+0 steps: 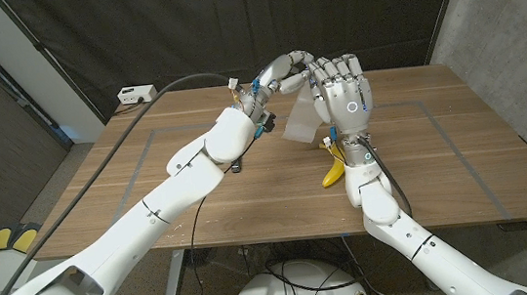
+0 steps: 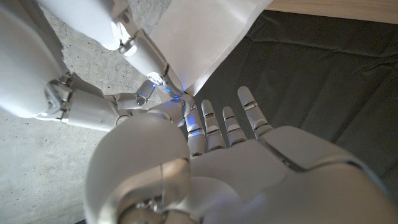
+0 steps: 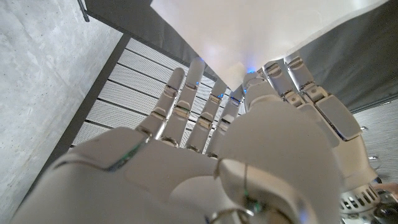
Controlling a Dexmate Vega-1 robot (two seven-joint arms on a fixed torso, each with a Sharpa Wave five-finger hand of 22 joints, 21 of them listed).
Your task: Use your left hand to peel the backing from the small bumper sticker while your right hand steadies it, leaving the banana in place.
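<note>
The left hand (image 1: pixel 280 70) was raised above the table at the upper middle of the head view, fingers reaching right to pinch the top edge of the bumper sticker (image 1: pixel 300 119), a pale sheet hanging between the two hands. In the left wrist view its fingertips (image 2: pixel 163 84) closed on the sheet's corner (image 2: pixel 205 37). Just to the right, the right hand (image 1: pixel 344 95) stood upright, palm to the sheet, fingers up against its top edge; the right wrist view showed fingertips (image 3: pixel 245 81) at the sheet (image 3: pixel 261 31), so I judged it was about to grip the sheet too.

To peel well, the left hand likely needed to catch only the backing layer and draw it leftward and down while the right held steady; whether the layers had parted could not be told.

Below the right wrist, the banana (image 1: pixel 333 167) lay on the table (image 1: pixel 148 169), close under the sheet. Open room lay to the left; the right side was also free.
</note>
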